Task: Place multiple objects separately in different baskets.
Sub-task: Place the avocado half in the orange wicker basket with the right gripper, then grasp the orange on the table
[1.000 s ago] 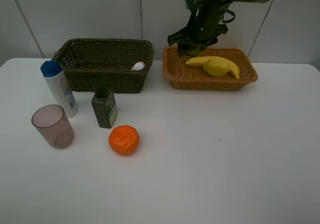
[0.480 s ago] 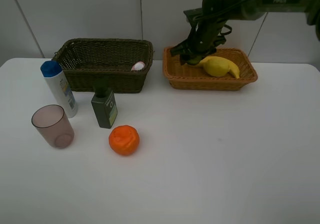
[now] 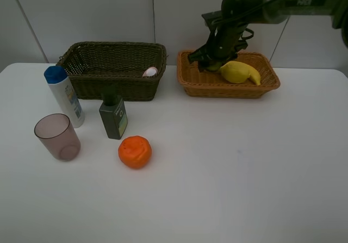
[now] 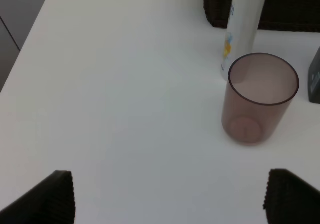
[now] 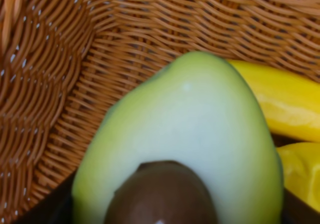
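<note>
Overhead: right claw point(image 3: 209, 65) in orange-tan basket point(image 3: 234, 91) | wrist only: pinching avocado half point(image 5: 185, 119) (left claw point(image 4: 170, 196) spread)

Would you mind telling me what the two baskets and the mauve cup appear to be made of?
The dark basket and the orange-tan basket look like woven wicker or rattan, matte: interlaced strands show. The cup seems smooth translucent tinted plastic, possibly glass: the table shows through it.
</note>
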Controlling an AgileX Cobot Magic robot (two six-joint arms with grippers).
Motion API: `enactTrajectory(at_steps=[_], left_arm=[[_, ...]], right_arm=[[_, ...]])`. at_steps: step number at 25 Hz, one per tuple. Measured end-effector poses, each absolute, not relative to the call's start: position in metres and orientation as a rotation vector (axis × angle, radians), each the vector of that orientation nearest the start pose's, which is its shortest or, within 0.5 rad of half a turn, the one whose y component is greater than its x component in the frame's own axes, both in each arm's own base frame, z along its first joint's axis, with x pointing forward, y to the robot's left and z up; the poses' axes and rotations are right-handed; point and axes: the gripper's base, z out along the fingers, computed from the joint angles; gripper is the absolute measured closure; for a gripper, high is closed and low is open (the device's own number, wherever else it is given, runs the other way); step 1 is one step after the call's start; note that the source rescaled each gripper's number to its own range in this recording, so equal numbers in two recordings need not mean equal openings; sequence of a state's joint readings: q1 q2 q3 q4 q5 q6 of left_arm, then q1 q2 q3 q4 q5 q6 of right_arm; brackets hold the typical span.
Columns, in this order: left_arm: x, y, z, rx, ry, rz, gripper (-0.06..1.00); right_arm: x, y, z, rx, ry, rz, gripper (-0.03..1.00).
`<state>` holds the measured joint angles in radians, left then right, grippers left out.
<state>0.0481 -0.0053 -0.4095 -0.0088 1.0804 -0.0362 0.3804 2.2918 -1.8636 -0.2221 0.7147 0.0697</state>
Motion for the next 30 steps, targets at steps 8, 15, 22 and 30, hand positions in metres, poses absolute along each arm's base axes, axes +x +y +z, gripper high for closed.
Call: enactTrajectory(at_steps=[8, 15, 22, 30], left_arm=[[0.003, -0.001, 0.250, -0.091, 2.147, -0.004, -0.06], [0.003, -0.001, 0.250, -0.091, 2.147, -0.004, -0.06], [0.003, -0.001, 0.250, -0.091, 2.147, -0.004, -0.06], [0.003, -0.001, 0.250, -0.091, 2.147, -0.004, -0.06]], right_arm=[[0.474, 0.174, 0.169, -0.583, 2.522, -0.118, -0.02], [0.474, 0.174, 0.169, -0.575, 2.523, -0.111, -0.03], [0.471, 0.175, 0.171, -0.548, 2.556, -0.076, -0.03], [0.459, 0.182, 0.195, -0.542, 2.593, 0.089, -0.03]])
